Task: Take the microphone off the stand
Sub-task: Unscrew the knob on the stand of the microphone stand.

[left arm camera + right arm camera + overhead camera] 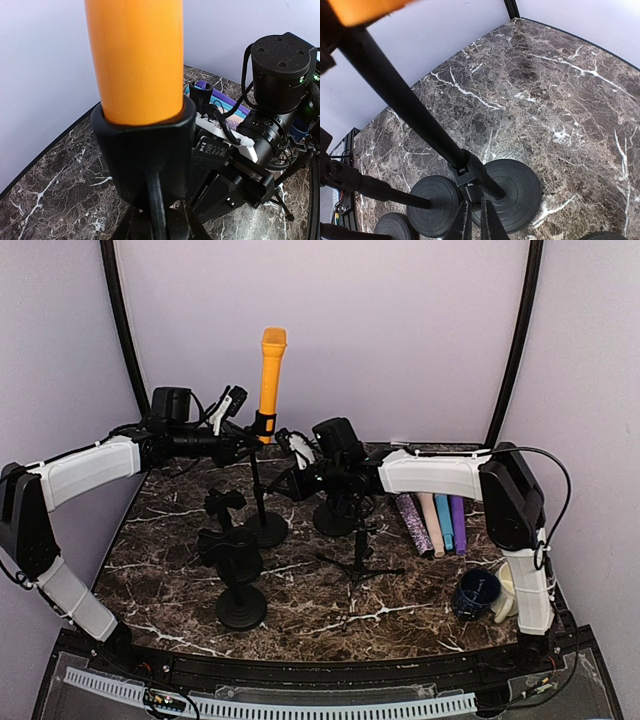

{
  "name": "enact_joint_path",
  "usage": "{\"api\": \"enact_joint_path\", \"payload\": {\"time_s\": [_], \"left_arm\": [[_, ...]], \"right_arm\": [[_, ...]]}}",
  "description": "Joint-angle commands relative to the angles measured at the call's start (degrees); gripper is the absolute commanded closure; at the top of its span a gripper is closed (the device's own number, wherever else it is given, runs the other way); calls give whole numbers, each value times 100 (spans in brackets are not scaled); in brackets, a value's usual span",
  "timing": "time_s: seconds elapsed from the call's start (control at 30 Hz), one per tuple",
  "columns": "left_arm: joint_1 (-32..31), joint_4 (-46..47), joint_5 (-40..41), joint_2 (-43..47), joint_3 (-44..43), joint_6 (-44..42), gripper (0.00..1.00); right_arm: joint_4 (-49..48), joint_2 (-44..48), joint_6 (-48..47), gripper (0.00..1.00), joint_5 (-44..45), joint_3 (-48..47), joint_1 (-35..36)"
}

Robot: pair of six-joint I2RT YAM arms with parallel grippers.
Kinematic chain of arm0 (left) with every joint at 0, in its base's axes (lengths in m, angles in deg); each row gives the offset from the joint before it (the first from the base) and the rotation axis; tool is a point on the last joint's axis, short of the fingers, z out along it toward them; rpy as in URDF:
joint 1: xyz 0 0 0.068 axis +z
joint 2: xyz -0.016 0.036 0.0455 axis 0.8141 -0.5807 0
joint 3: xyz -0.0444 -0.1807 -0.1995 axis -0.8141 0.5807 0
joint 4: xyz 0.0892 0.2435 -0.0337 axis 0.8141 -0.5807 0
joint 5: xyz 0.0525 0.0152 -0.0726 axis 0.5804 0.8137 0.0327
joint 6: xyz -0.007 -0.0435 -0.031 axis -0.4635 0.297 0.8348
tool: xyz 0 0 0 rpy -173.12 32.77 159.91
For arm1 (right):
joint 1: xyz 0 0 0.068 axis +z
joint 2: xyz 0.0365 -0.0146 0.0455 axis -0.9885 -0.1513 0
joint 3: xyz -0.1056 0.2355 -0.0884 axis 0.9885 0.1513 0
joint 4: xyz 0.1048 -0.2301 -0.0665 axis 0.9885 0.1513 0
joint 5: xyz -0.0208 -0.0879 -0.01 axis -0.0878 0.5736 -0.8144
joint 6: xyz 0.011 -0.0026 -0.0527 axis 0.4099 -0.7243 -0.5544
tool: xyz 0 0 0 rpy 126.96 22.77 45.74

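An orange microphone (272, 368) stands upright in the black clip (263, 424) of a round-based stand (265, 528). In the left wrist view the microphone (135, 60) fills the frame above the clip (142, 155). My left gripper (248, 447) sits right under the clip, and its jaws (159, 220) are closed around the stand's thin neck. My right gripper (285, 485) is lower on the same pole. In the right wrist view its jaws (475, 202) are nearly together on the tab of the pole's collar (470, 172), above the base (512, 192).
Two more black round-based stands (240, 575) (225, 505) stand front left, and a tripod stand (360, 560) and another round base (338, 517) are in the middle. Coloured microphones (437, 523) lie at the right. A dark blue cup (476, 592) stands by the right arm's base.
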Motion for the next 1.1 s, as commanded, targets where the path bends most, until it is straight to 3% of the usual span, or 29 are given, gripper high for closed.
{"api": "enact_joint_path", "payload": {"time_s": [0.0, 0.1, 0.27, 0.47, 0.8, 1.07], "left_arm": [[-27, 327, -355, 32, -22, 220, 100], [-32, 328, -408, 19, -33, 232, 100], [-23, 336, -662, 3, -45, 263, 100], [-19, 298, -826, -12, -73, 251, 100], [20, 258, -786, 30, -134, 267, 100], [207, 433, -862, 190, -184, 511, 100]], "right_arm": [[-653, -29, 127, 100, -221, 164, 58], [-769, 12, 143, 100, -221, 284, 58], [-848, -48, 196, 80, -205, 336, 62], [-848, -158, 187, 66, -220, 281, 58], [-575, -223, 88, 60, -281, 130, 58], [-483, -15, -6, 72, -375, 33, 67]]}}
